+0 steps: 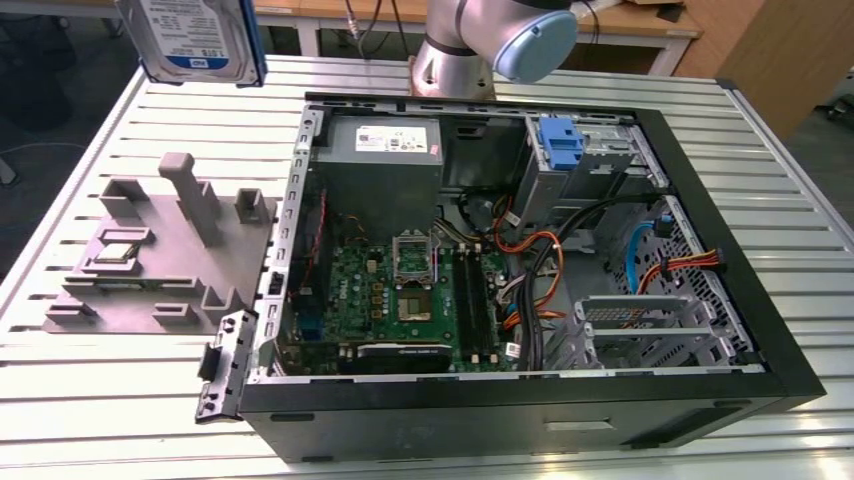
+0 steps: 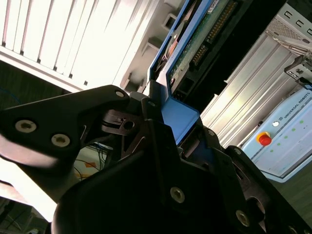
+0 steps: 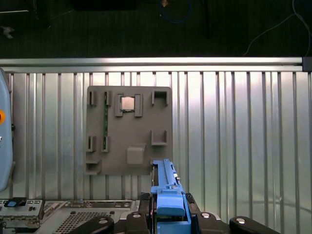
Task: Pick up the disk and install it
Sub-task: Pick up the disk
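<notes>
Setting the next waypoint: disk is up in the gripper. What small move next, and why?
Probably translate toward the exterior view's right, over the open case. The gripper is shut on the disk, which hangs high beyond the grey fixture, not above the case.

Black gripper (image 2: pixel 174 126) clamped on blue plastic carrier of flat rectangular disk (image 2: pixel 194 45), green circuit board exposed; ribbed pale metal table (image 2: pixel 73 39) far behind.

I am holding the disk (image 1: pixel 200 35) in my claw (image 3: pixel 168 215), up over the table (image 1: pixel 120 400). The slotted plate (image 1: pixel 160 272) is lying there, at the exterior view's left of the computer case (image 1: pixel 534 425), with a chip (image 1: pixel 118 252) sitting on it.
</notes>
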